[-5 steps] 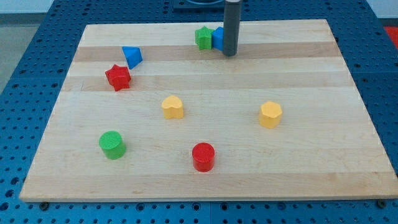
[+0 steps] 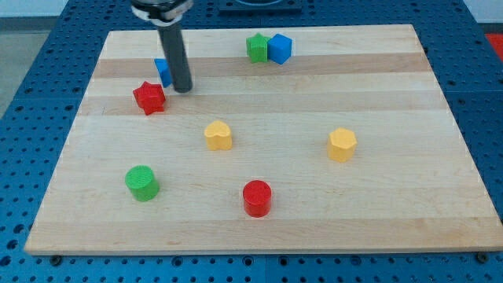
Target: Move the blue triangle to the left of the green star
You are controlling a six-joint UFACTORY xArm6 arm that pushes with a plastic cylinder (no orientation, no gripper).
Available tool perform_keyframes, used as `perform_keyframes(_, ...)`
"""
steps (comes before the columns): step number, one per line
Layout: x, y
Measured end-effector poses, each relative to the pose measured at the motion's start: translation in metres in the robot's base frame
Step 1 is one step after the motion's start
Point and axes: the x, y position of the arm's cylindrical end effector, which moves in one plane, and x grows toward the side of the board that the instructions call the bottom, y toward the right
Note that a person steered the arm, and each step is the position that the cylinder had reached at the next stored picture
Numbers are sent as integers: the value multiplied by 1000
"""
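The blue triangle [image 2: 162,71] lies near the view's top left, partly hidden behind my rod. My tip [image 2: 182,89] rests on the board right at the triangle's right side, and I cannot tell if it touches. The green star [image 2: 256,47] sits at the view's top centre, well to the right of the triangle, with a blue cube [image 2: 279,48] touching its right side. A red star [image 2: 149,97] lies just below and left of the triangle.
A yellow heart [image 2: 218,135] sits mid-board. A yellow hexagon [image 2: 342,145] is at the right. A green cylinder [image 2: 142,182] is at the lower left and a red cylinder [image 2: 257,197] at the bottom centre. The wooden board [image 2: 393,212] lies on a blue pegboard.
My rod has swept left from beside the blue cube to the blue triangle's right side. The blue cube now shows fully. No block has visibly moved.
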Motion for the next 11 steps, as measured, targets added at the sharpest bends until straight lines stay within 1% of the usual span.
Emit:
perform_keyframes(1,0,-22)
perform_keyframes(2,-5,-24)
perform_keyframes(4,-30,-24)
perform_keyframes(5,-31,-37)
perform_keyframes(6,-33,-64)
perform_keyframes(7,-47,-66)
perform_keyframes(9,-51,-47)
perform_keyframes(11,-51,-14)
